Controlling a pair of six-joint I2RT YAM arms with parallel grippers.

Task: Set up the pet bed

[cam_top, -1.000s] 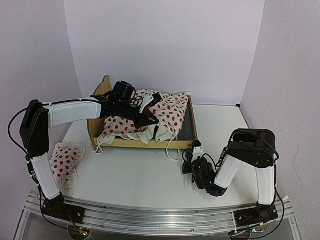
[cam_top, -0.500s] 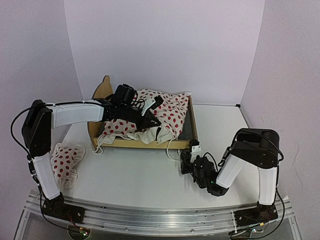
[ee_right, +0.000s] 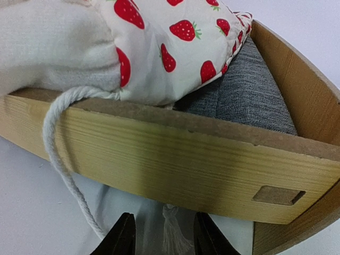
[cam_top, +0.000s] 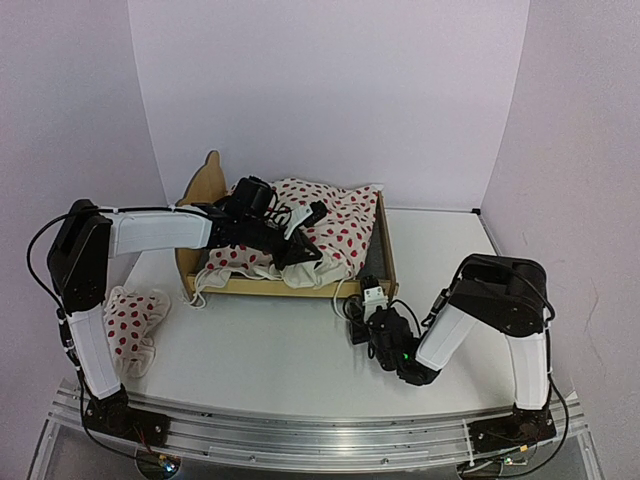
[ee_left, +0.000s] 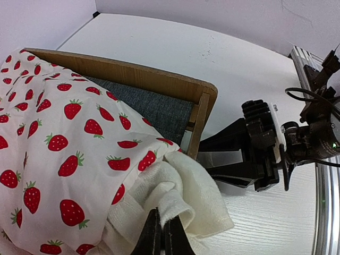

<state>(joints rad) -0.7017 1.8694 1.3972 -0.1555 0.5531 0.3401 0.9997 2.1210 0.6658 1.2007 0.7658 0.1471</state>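
A: Where do we have the pet bed (cam_top: 250, 286)?

B: Toward the back of the desk (cam_top: 280, 350), left of centre. Its long side faces our bases, with the headboard on the left and the footboard on the right. The pillow (cam_top: 130, 320) lies apart from it, on the desk near our left arm.

A: And our left gripper (ee_left: 161, 223)?

B: Its fingers are pressed together on the cream edge of the strawberry cloth (ee_left: 64, 133), just over the near rail. We judge that we pinch it there because that hem has slumped over the side, and it has to be drawn out before the cloth can lie flat.

A: Is that why the mattress pad (ee_right: 249, 95) still shows?

B: Yes, the foot end is bare grey, since the cloth is bunched toward the middle.

A: And the right gripper (ee_right: 163, 234)?

B: It is low on the desk at the bed's near foot corner, with its fingers apart and nothing clamped. A tassel (ee_right: 171, 223) hangs between them below the rail, and a white cord (ee_right: 53, 138) loops down beside it. We take that loose end to be what it is lined up for.

A: What has changed since a second ago?

B: Our right arm has slid in from farther out on the desk to the bed's corner. The left has eased slightly along the cloth, and the bed and pillow have not moved.
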